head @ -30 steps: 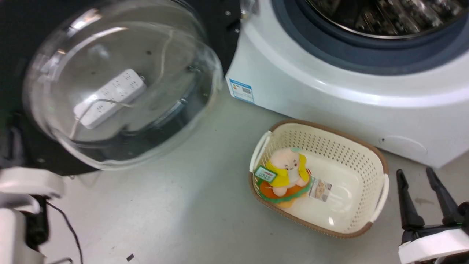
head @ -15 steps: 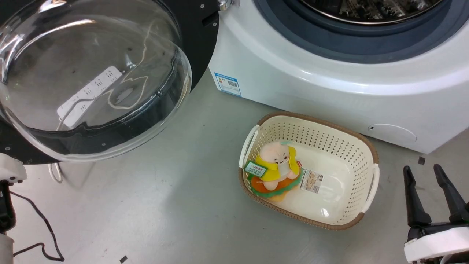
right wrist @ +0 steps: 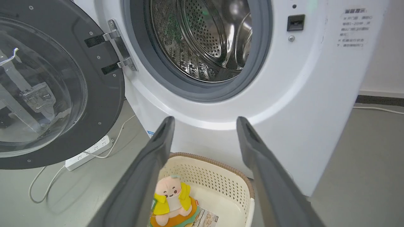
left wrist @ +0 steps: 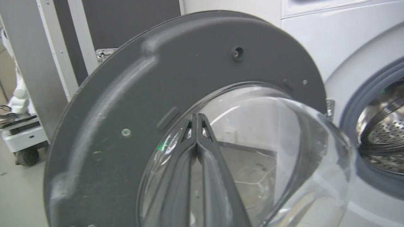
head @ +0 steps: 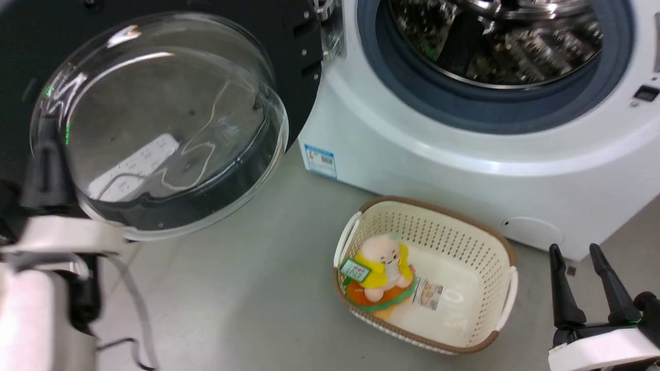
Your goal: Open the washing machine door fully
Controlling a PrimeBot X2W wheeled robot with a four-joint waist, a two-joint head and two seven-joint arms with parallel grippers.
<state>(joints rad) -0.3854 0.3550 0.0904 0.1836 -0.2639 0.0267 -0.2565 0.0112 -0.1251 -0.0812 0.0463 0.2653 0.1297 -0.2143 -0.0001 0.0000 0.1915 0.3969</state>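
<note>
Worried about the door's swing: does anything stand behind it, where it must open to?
A grey panel stands behind the round glossy black door; the gap is unclear. A white power strip lies on the floor below.

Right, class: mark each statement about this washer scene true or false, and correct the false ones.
1. The door is swung open, leaving the drum exposed. True.
2. The left gripper is spread wide. False: its fingers are pressed together.
3. The basket holds a plush toy. True.
4. The basket sits inside the drum. False: it stands on the floor in front of the washer.
5. The right gripper is open and empty. True.
</note>
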